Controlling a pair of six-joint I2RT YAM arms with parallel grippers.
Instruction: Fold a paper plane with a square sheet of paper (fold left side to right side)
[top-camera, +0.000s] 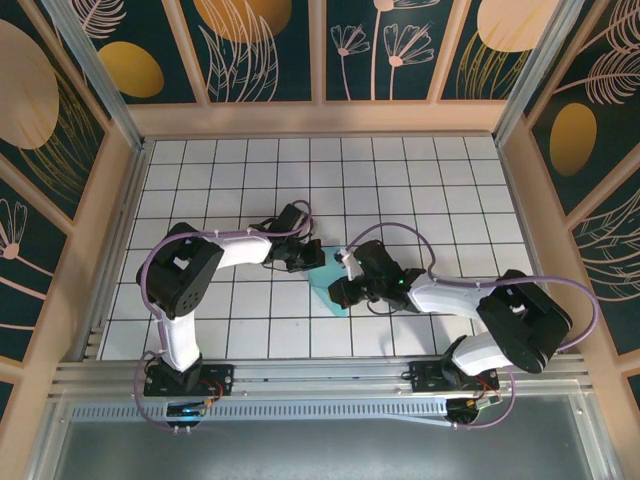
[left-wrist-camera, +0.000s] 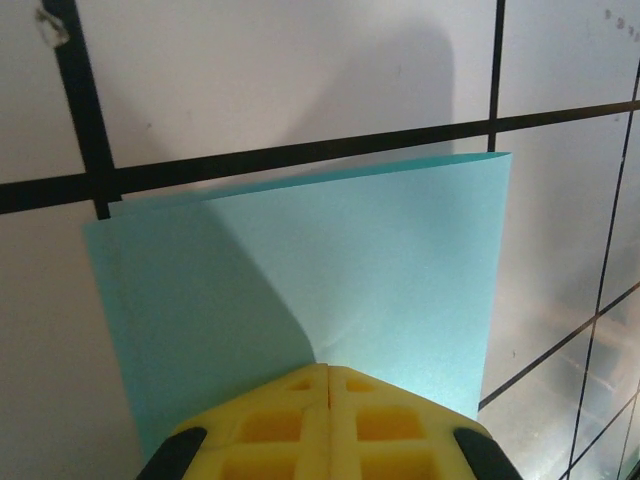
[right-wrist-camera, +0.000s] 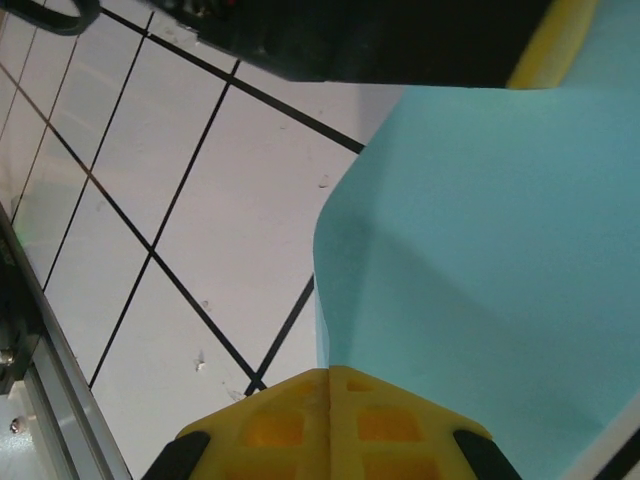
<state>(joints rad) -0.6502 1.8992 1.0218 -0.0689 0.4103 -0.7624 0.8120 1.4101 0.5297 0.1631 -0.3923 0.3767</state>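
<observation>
Top external view: the square sheet of paper (top-camera: 328, 284) lies near the middle of the white grid table (top-camera: 400, 180). It sits between the two arms and is partly covered by them. The left gripper (top-camera: 303, 254) reaches to its upper left part and the right gripper (top-camera: 345, 291) to its lower right part, so the two are close together over the same small teal patch.

From the left wrist camera, the left gripper (left-wrist-camera: 328, 372) has its yellow fingers (left-wrist-camera: 290, 420) pressed together with no gap along the seam. The tips sit on the sheet (left-wrist-camera: 330, 270), which is seen face-on rather than caught between the pads. The gripper's shadow runs across the paper and narrows right to the fingertips (a fair sign of contact). Nothing is pinched. The paper's right side is a straight, clean edge, and its far edge lies just short of a black grid line.

From the right wrist camera, the right gripper (right-wrist-camera: 328, 378) is likewise shut tight, its yellow fingers (right-wrist-camera: 385, 425) meeting at the seam. The tips are set against the teal sheet (right-wrist-camera: 480, 250), which spreads away to the upper right. The sheet's left edge bows outward over the white tiles.
</observation>
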